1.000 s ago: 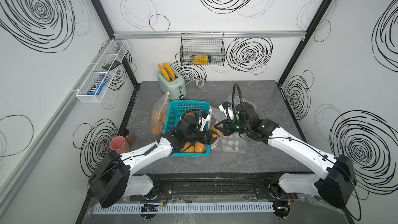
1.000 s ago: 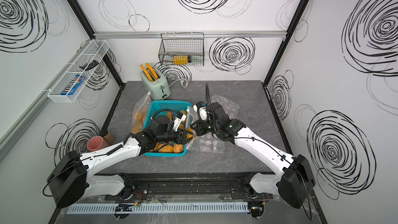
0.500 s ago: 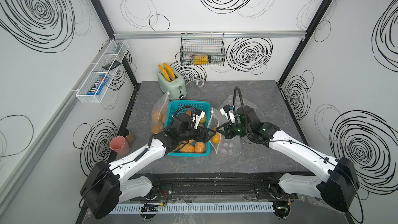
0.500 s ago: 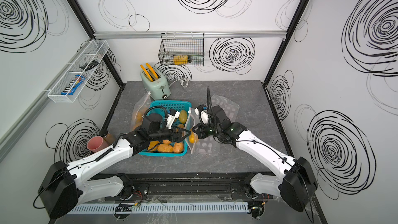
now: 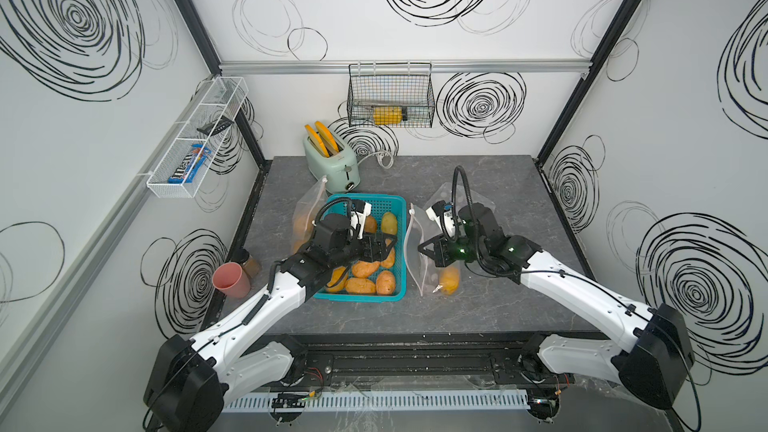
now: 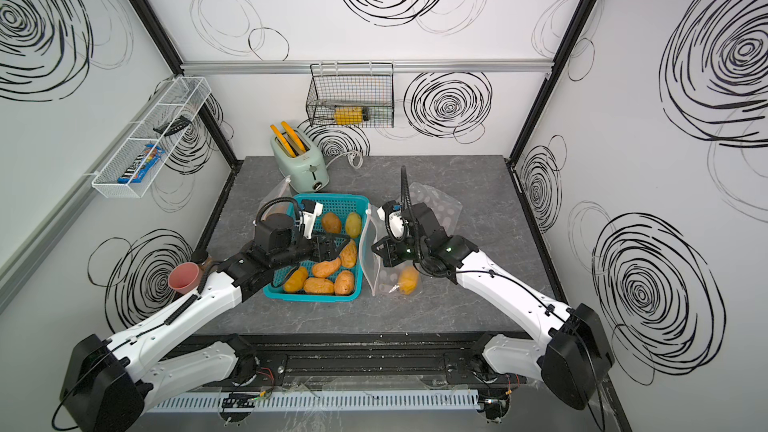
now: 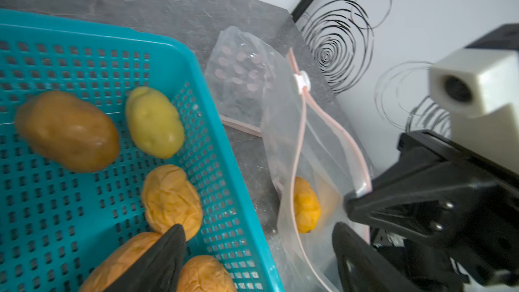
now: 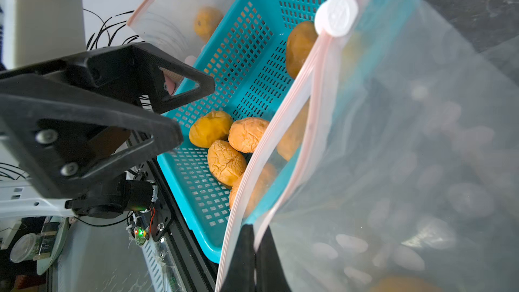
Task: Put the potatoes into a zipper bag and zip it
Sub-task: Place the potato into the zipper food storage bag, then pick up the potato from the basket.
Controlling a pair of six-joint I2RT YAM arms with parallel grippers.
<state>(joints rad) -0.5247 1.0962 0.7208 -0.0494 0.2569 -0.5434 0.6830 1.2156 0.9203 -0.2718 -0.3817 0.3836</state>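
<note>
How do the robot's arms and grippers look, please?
The left arm and right arm have white shells, black joints and black bases. Each carries a looped black corrugated cable and a white camera block at the wrist. The left gripper and right gripper are black, with triangular open-frame fingers.

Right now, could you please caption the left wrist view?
Potatoes in the teal basket; right tool holding the zipper bag open.

Only thing I can actually read: "m&m's" in white letters on the blue packet [image 5: 188, 168] lying in the white wire shelf [image 5: 168, 195], around 10 o'clock in a top view. Its other print's too small.
</note>
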